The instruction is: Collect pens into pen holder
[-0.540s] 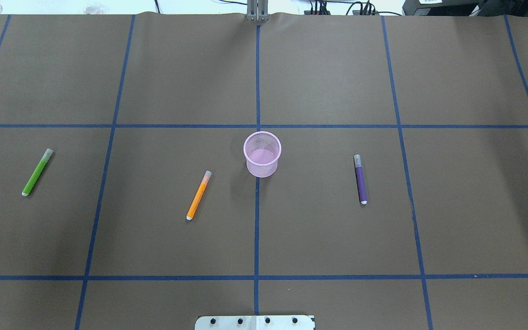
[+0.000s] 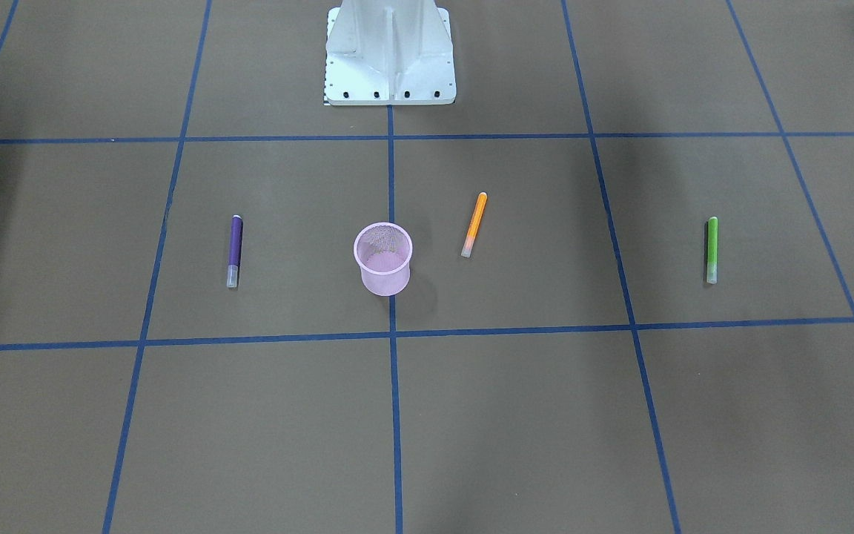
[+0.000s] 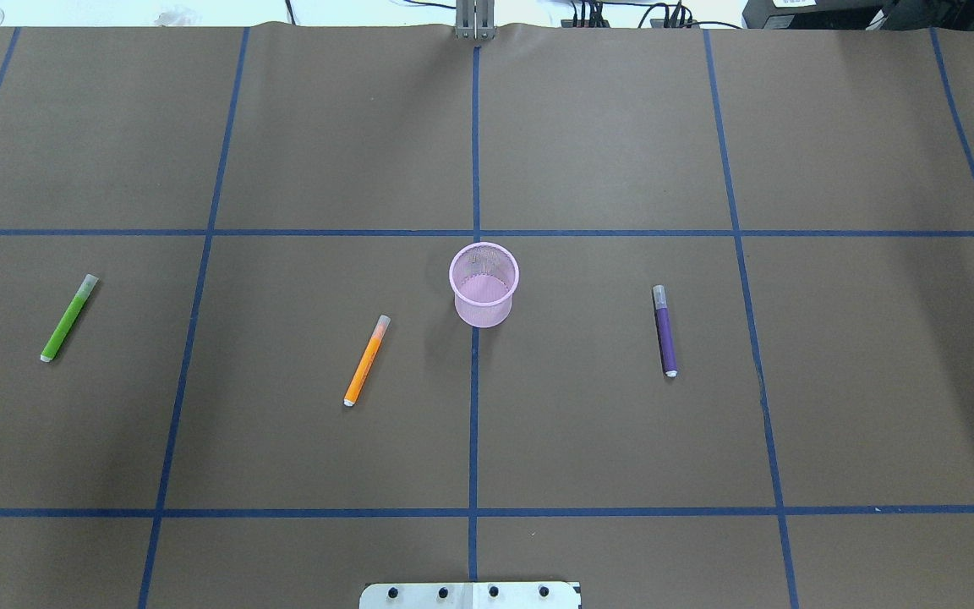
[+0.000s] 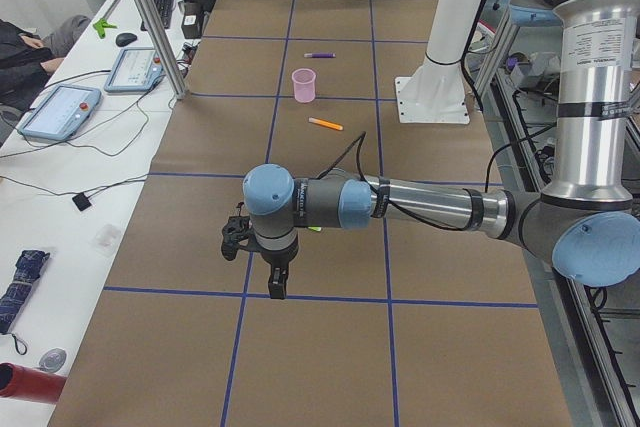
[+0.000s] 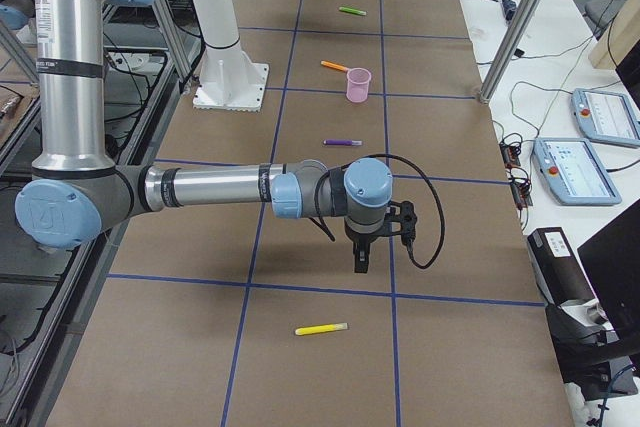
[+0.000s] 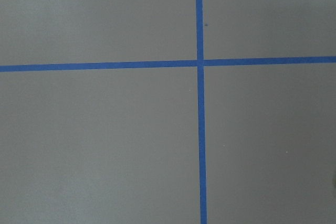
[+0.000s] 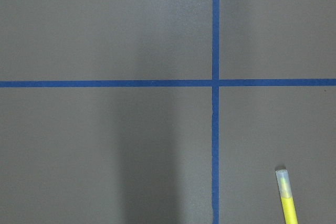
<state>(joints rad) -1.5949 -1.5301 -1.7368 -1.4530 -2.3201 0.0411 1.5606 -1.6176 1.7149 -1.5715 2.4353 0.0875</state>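
Exterior right: yellow pen (image 5: 320, 329) near jaws

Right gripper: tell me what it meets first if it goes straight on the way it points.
Pointing down, the right gripper would likely meet the bare brown paper-covered table near a blue tape crossing; the slim yellow pen lies off to one side.

Silver tubes (image 4: 430, 209), pale-blue joint caps (image 4: 268, 190), looping black cables (image 5: 436, 212), black left tool (image 4: 277, 287) and right tool (image 5: 360, 263), white bolted pedestal (image 2: 390, 52).
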